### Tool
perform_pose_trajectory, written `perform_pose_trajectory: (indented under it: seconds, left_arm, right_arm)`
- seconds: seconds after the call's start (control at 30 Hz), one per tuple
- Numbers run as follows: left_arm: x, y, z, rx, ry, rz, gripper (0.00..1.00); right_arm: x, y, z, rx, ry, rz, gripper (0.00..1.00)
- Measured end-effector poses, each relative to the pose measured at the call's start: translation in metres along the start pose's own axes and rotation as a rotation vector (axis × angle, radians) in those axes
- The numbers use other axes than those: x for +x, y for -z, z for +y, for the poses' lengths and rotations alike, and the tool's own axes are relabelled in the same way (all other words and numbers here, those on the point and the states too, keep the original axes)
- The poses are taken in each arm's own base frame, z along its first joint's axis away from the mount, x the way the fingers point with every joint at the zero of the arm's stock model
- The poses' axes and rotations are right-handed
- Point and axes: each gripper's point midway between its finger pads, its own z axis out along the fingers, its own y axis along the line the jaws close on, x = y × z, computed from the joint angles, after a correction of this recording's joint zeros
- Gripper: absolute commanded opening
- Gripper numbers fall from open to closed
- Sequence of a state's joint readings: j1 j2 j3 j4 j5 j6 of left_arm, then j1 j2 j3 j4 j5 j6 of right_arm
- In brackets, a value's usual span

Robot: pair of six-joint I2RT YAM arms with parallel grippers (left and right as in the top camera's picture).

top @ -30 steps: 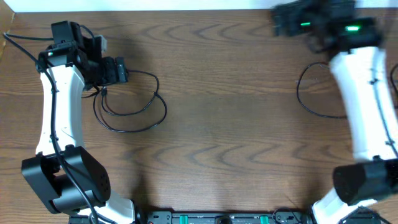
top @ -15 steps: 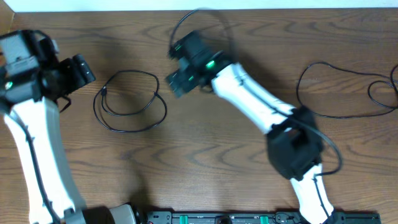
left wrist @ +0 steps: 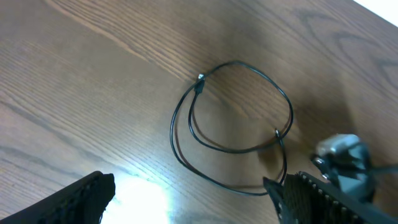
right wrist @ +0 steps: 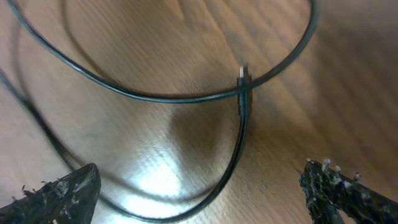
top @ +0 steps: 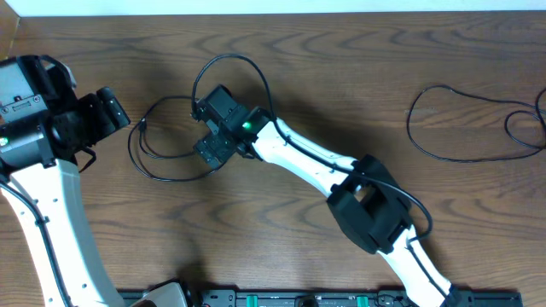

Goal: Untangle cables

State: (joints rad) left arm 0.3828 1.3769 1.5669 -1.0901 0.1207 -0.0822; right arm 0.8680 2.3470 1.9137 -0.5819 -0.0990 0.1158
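A thin black cable (top: pixel 175 175) lies in loose loops on the wooden table at the left. In the left wrist view the cable (left wrist: pixel 233 149) shows a small plug end (left wrist: pixel 199 81). A second black cable (top: pixel 444 153) lies in loops at the far right. My right gripper (top: pixel 207 141) reaches across and hovers open over the right side of the left loops. In the right wrist view the cable (right wrist: pixel 186 98) and a plug (right wrist: pixel 242 84) lie just ahead of the right gripper (right wrist: pixel 199 199). My left gripper (top: pixel 111 109) is open and empty, left of the loops; the left wrist view shows its jaws (left wrist: pixel 199 205).
The right arm (top: pixel 316 166) stretches diagonally across the table's middle. Its own thicker black cable (top: pixel 235 60) arcs above its wrist. The table's back edge (top: pixel 273 12) runs along the top. The arm bases stand at the front edge.
The right arm swung from the far right across the table and now sits over the left loops. The left arm pulled back to the left, off the cable.
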Motion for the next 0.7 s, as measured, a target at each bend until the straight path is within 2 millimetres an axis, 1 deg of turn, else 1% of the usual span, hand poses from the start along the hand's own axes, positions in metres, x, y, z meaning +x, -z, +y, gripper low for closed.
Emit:
perform_pose_trajectory:
  seconds: [0.1, 0.13, 0.17, 0.2, 0.23, 0.27, 0.37, 0.53, 0.6, 0.67, 0.7]
  left_arm:
    - [0.001, 0.0, 0.0, 0.0, 0.0, 0.003, 0.93]
    - [0.001, 0.0, 0.0, 0.001, 0.0, 0.003, 0.93]
    - [0.001, 0.0, 0.0, 0.002, 0.0, 0.005, 0.93]
    - [0.001, 0.0, -0.001, 0.003, 0.0, 0.004, 0.93]
    - [0.001, 0.0, 0.0, 0.003, 0.0, 0.005, 0.93]
    - [0.001, 0.0, -0.001, 0.003, 0.0, 0.004, 0.93]
    - [0.001, 0.0, -0.001, 0.004, 0.0, 0.004, 0.93]
    - [0.001, 0.0, -0.001, 0.003, 0.0, 0.004, 0.93]
    - [0.001, 0.0, -0.001, 0.003, 0.0, 0.004, 0.93]
    - [0.001, 0.0, -0.001, 0.004, 0.0, 0.004, 0.93]
    - [0.001, 0.0, -0.001, 0.003, 0.0, 0.004, 0.93]
  right_arm:
    - [0.015, -0.022, -0.004, 0.006, -0.012, 0.036, 0.99]
    - [0.017, -0.03, -0.009, 0.025, -0.005, 0.037, 0.99]
    - [0.014, -0.03, -0.007, 0.016, -0.009, 0.026, 0.92]
    - [0.016, -0.031, -0.008, 0.023, -0.01, 0.033, 0.57]
    - [0.016, -0.031, -0.008, 0.025, -0.008, 0.035, 0.11]
    - [0.017, -0.032, -0.009, 0.029, -0.012, 0.038, 0.01]
    - [0.02, -0.032, -0.012, 0.04, -0.016, 0.049, 0.01]
    - [0.026, -0.03, -0.024, 0.08, -0.032, 0.079, 0.01]
    - [0.03, -0.026, -0.04, 0.115, -0.05, 0.102, 0.01]
    - [0.036, -0.019, -0.06, 0.166, -0.072, 0.133, 0.01]
    - [0.039, -0.013, -0.076, 0.202, -0.089, 0.149, 0.01]
